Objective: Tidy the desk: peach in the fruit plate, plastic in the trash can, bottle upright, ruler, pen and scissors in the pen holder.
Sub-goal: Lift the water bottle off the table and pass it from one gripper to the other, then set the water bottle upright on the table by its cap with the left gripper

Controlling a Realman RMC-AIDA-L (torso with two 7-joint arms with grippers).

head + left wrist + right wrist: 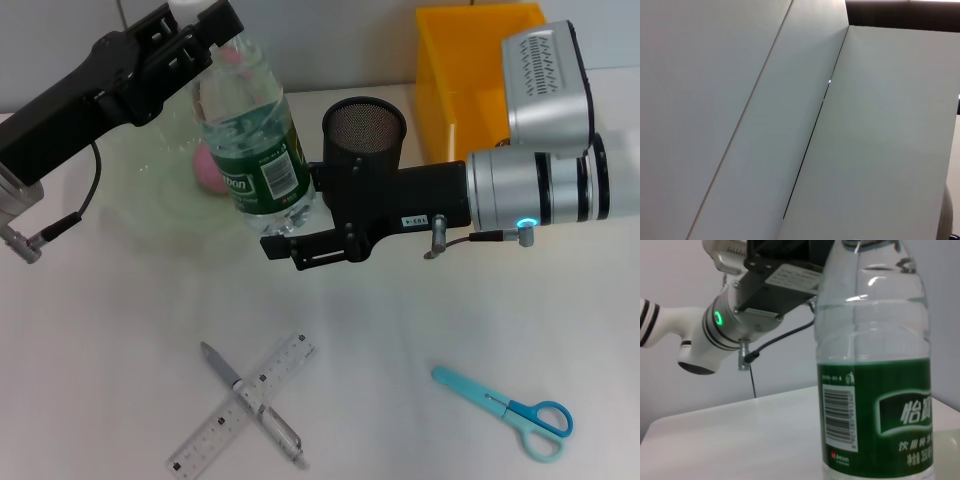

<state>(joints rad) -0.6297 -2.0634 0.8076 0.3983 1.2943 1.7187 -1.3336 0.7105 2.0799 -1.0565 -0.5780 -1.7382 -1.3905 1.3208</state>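
Left gripper (200, 25) is up at the bottle's (255, 150) top, its fingers on either side of the cap and clamped on it, with the bottle upright and leaning slightly. Right gripper (300, 250) sits low beside the bottle's base, its black fingers reaching in toward the lower part of the bottle; from the head view I cannot tell whether they are apart or pressing on it.

The right wrist view gives what the head view hides: the bottle (872, 370) close up, clear with a green label and barcode, water level near the shoulder, and the left gripper (790, 255) holding the top from the side, a green ring lit on the left arm behind it. The base runs out of frame there. The left wrist view shows only pale wall panels and a dark seam, no desk items at all.

Moving outward: the mesh pen holder (364, 135) stands just behind the right arm's wrist, empty as far as its mouth shows. The peach (208, 165) sits behind the bottle, partly hidden by it, on a pale green plate (130, 190). The orange bin (460, 80) is at the back right, half covered by the right arm.

Near the front, the pen (250, 402) lies crossed over the ruler (242, 416), touching. The scissors (505, 412) lie well apart to the right.
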